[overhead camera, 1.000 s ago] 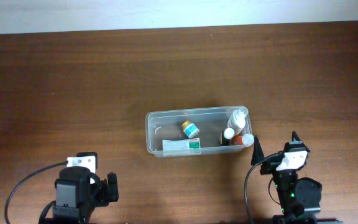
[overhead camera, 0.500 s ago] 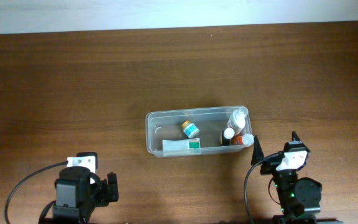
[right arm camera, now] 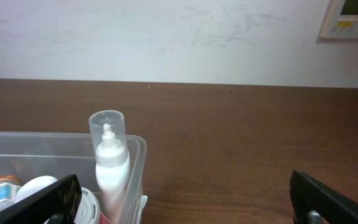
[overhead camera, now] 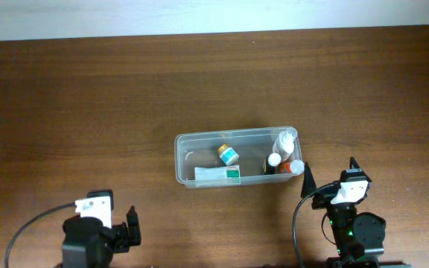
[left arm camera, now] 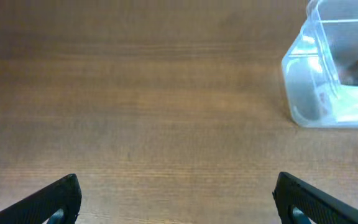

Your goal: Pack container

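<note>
The clear plastic container sits mid-table. It holds a white tube, a small teal jar and three small bottles at its right end. My left gripper is open and empty near the front edge, left of the container; its wrist view shows the container's corner at the upper right. My right gripper is open and empty just right of the container; its wrist view shows a white bottle with a clear cap inside the container wall.
The brown wooden table runs to a white wall at the back. A wall panel shows at the upper right of the right wrist view. Black cables trail from both wrists.
My left arm has turned a little. The right arm and the container's contents have not moved.
</note>
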